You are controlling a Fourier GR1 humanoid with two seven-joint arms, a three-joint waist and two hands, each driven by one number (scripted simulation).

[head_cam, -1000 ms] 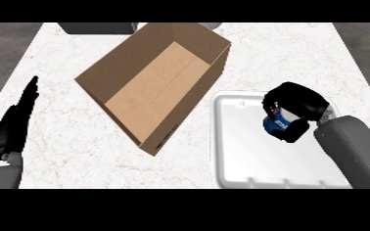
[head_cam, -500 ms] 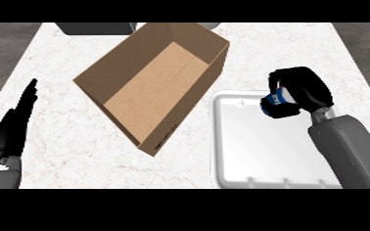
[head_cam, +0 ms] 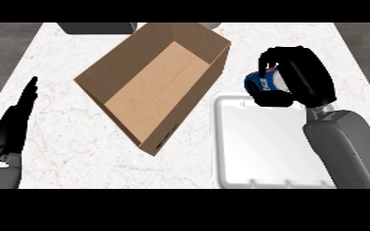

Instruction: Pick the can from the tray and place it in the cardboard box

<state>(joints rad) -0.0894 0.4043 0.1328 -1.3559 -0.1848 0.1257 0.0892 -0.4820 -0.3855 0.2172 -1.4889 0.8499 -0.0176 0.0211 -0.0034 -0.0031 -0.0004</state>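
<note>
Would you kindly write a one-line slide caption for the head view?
Right hand holds the blue can above the white tray's far edge, beside the open cardboard box.

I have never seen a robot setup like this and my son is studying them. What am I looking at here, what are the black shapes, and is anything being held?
You are looking steeply down at a white marbled counter, as if through the robot's own eyes. The black shapes are its two hands on grey forearms. The right hand is curled round a blue can, holding it above the far edge of a white tray. The left hand rests open at the view's left edge, fingers up. Between them lies an open cardboard box, where the can is meant to go. A dark grey object sits at the counter's far edge.
</note>
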